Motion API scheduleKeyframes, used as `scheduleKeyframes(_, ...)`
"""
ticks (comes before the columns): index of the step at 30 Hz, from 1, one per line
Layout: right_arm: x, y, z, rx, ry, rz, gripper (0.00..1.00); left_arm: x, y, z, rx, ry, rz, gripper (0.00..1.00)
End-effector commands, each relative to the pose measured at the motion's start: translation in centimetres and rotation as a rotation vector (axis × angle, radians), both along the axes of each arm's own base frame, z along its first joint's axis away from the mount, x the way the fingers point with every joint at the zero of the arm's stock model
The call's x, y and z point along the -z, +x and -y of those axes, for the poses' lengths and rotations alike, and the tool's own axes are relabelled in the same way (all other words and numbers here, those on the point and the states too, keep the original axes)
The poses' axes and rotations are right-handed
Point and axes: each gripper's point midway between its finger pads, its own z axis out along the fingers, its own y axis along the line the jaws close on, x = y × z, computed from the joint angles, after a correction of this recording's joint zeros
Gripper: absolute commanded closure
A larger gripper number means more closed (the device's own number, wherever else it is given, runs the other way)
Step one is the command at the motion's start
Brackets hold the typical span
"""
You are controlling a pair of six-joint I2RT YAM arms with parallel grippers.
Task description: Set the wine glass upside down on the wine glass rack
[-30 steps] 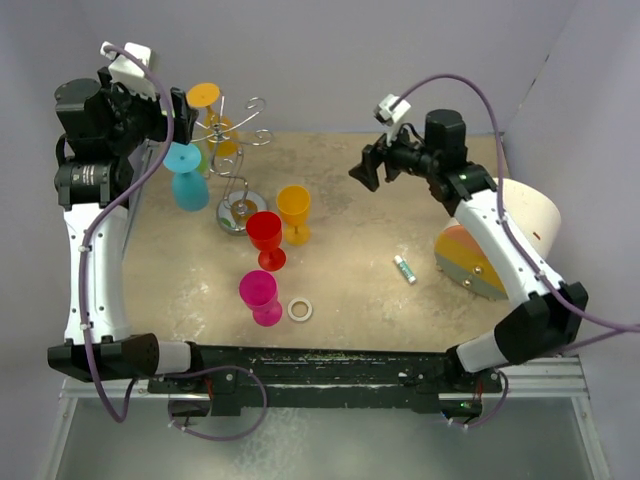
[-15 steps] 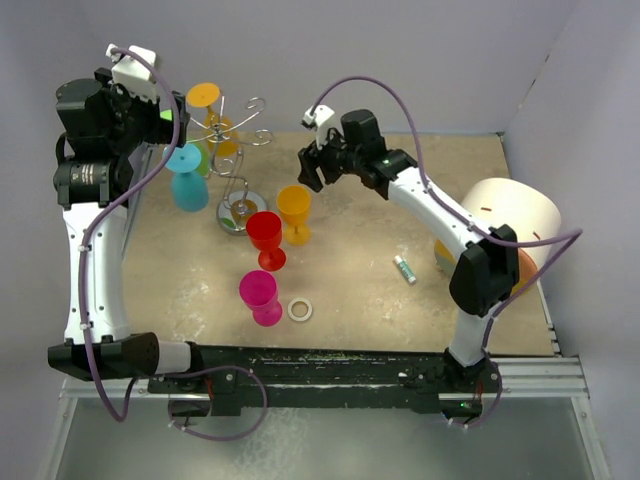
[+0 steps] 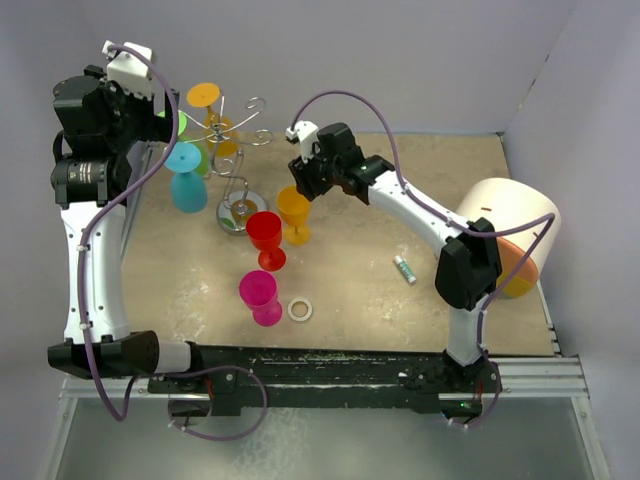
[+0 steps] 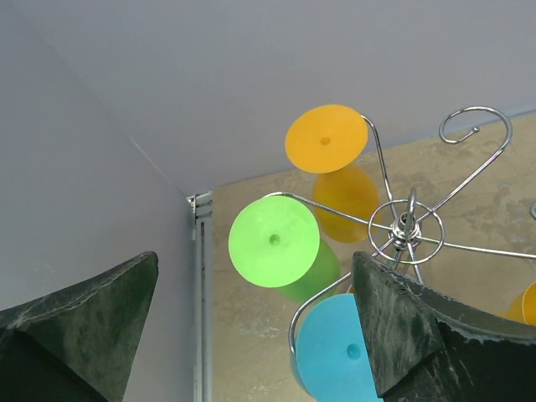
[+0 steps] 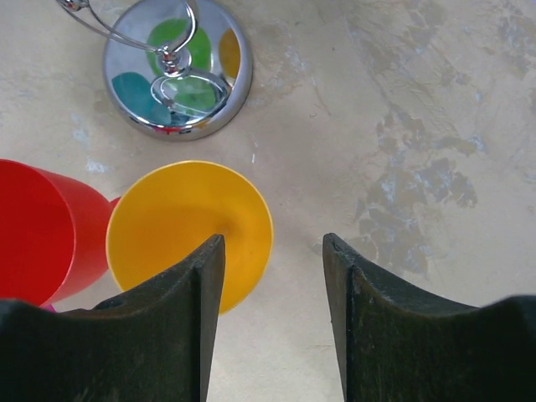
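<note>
Fig. 1. Approach to the pickup, as I see it from the remote station. The orange wine glass (image 3: 293,205) stands upright on the table (image 3: 396,238), bowl mouth up, just beside the round base of the wine glass rack (image 3: 240,212) and beside a red glass (image 3: 265,232). Its long axis is vertical, so its stem is hidden under the bowl in the right wrist view. The right gripper (image 3: 305,180) hangs just above and beside it, tilted well off straight down, jaws at a middling width and holding nothing. In the wrist view the glass (image 5: 188,226) sits off-centre: its rim runs under 1 finger (image 5: 180,310) on the rack side, while the gap between the fingers shows bare table. I judge that a short shift toward the rack is needed before descending. The left gripper (image 3: 165,125) is spread wide and empty, up beside the rack's hook arms (image 4: 406,230), where 3 glasses already hang with feet up. The right arm is plainly the nearer.
</note>
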Motion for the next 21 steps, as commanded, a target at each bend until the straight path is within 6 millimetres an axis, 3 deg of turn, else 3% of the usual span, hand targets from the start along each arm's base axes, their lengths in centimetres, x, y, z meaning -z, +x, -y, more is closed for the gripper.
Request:
scheduleKeyframes(1, -0.7, 0.8, 0.1, 0.044, -0.015, 0.031, 0.48, -2.7, -0.7, -1.0, -0.039, 0.034, 0.069, 0.01)
scheduleKeyframes(14, 1.7, 0.3, -0.5, 0.034, -0.068, -0.040, 0.73, -2.8, -0.9, -1.5, -0.062, 0.061, 0.070, 0.01)
scheduleKeyframes(16, 1.5, -0.1, -0.2, 0.031, -0.078, -0.050, 0.81, -3.0, -1.1, -1.6, -0.068, 0.064, 0.077, 0.01)
scheduleKeyframes(21, -1.5, -0.1, 1.3, 0.033, -0.101, 0.040, 0.97, -3.5, -1.4, -1.7, -0.078, 0.058, 0.087, 0.01)
